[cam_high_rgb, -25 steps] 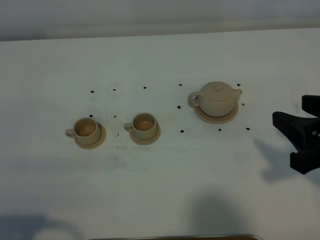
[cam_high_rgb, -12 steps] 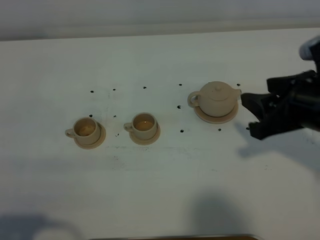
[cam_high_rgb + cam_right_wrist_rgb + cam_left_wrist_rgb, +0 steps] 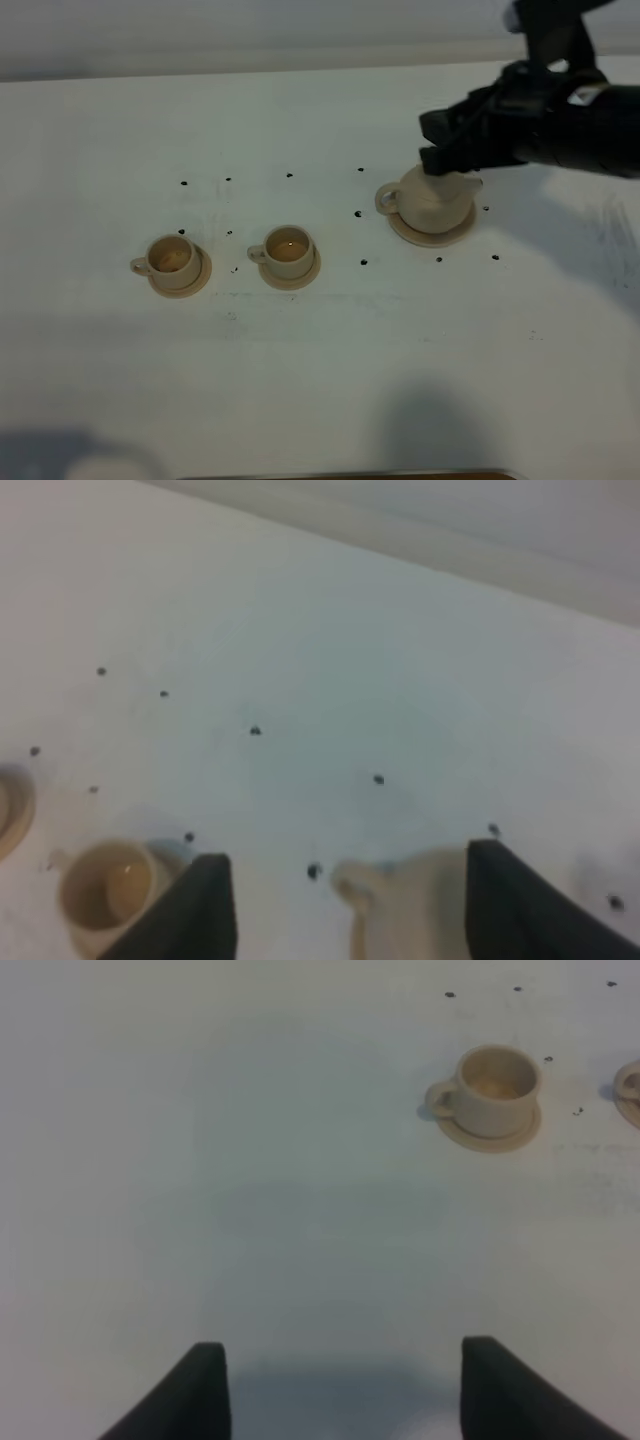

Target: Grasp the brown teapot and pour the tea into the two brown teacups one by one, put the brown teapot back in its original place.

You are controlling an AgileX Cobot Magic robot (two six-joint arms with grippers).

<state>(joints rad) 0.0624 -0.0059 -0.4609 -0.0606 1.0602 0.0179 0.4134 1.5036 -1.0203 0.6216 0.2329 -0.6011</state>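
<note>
The brown teapot (image 3: 435,205) stands on its wide saucer, the original place (image 3: 441,238), at the right of the white table. My right gripper (image 3: 433,143) is open and hovers right over the pot's lid, hiding the knob. In the right wrist view the blurred teapot (image 3: 405,905) lies between the open fingers (image 3: 205,910). The two brown teacups (image 3: 173,260) (image 3: 290,250) stand on their saucers to the left, handles pointing left. My left gripper (image 3: 340,1355) is open and empty, low over bare table, with the left cup (image 3: 492,1090) ahead of it. It is out of the exterior view.
Small black dots (image 3: 362,263) mark the table around the cups and pot. The table's far edge (image 3: 300,62) meets a grey wall. A dark strip (image 3: 350,475) lies at the near edge. The second cup (image 3: 105,890) shows in the right wrist view.
My right arm has swung in from the right edge, up and leftward, and now hangs over the teapot. The teapot, cups and left arm have not moved.
</note>
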